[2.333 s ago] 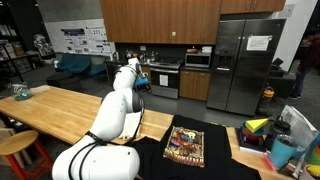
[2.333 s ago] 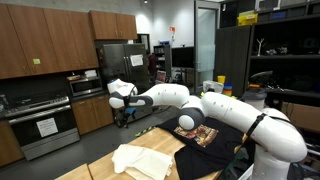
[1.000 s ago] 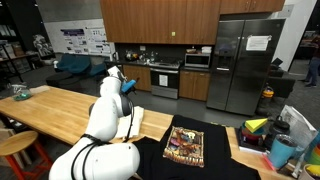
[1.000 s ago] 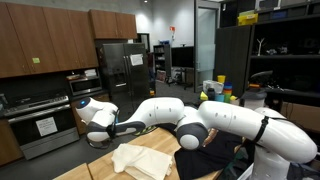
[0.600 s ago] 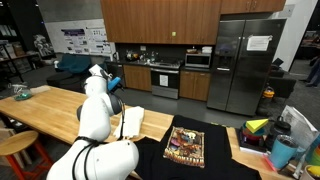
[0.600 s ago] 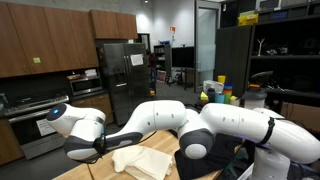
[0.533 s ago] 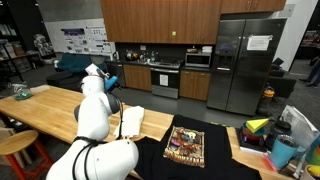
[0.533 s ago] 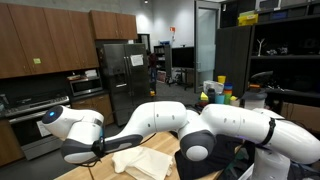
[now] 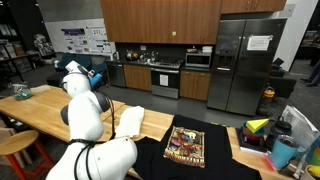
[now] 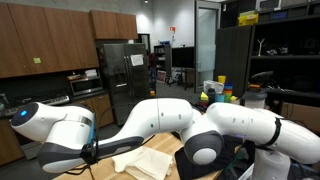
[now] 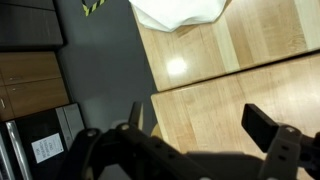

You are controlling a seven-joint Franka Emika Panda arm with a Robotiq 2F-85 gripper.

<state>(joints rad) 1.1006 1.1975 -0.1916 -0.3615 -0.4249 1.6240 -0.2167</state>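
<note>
The open, empty end effector (image 11: 200,135) hangs over the bench (image 11: 240,75). The wrist view's top edge cuts off the cloth (image 11: 175,12); in an exterior view the arm (image 10: 160,115) overlaps it.

White rounded arm (image 9: 85,115), thin black cable (image 9: 113,118), black pincer (image 11: 197,120)

KITCHEN LAB: A long wooden table (image 9: 45,113) runs across the room in an exterior view. A crumpled white cloth (image 9: 131,122) lies on its bare planks, just beside a black garment (image 9: 218,152) with a colourful print, spread flat. A small pale object (image 9: 20,93) sits at the table's far end.
</note>
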